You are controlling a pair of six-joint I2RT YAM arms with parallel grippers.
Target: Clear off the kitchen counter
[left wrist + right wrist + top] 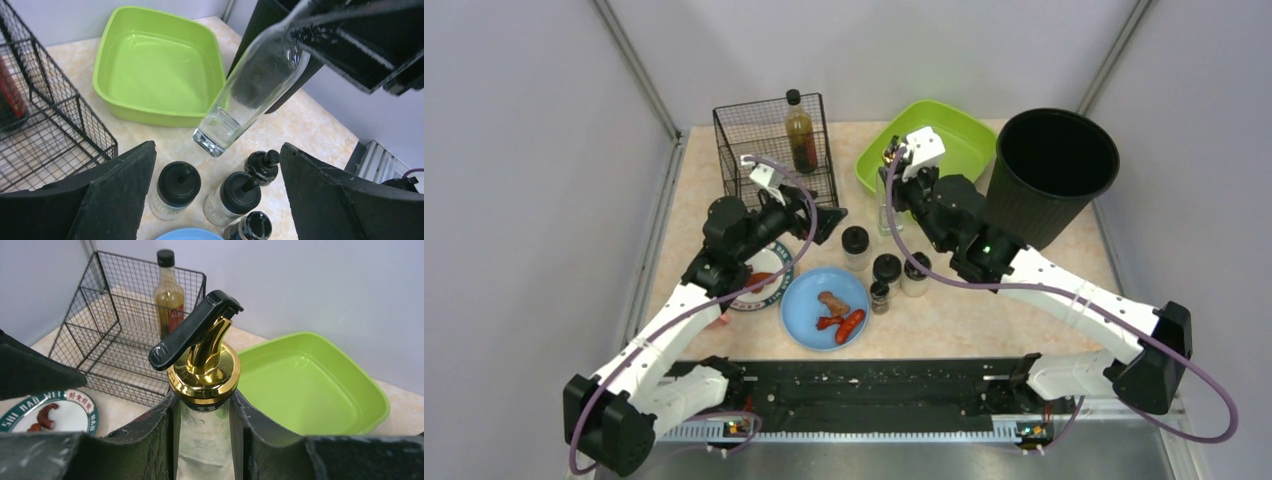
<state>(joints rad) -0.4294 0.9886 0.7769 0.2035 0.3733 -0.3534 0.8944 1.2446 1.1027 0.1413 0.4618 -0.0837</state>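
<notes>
The right fingers (150, 450) clamped the neck of a glass bottle (204, 375), tilted above the beige desk (944, 320), whose green tub (964, 135) sat at 12 o'clock. The left fingers (115, 200) gaped wide, empty.

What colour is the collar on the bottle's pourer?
Shiny gold collar under a black lever; right wrist view shows it best.

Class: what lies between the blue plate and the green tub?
Four black-capped jars stand there, with the clear glass bottle held tilted by the right gripper. The top and left wrist views show it.
</notes>
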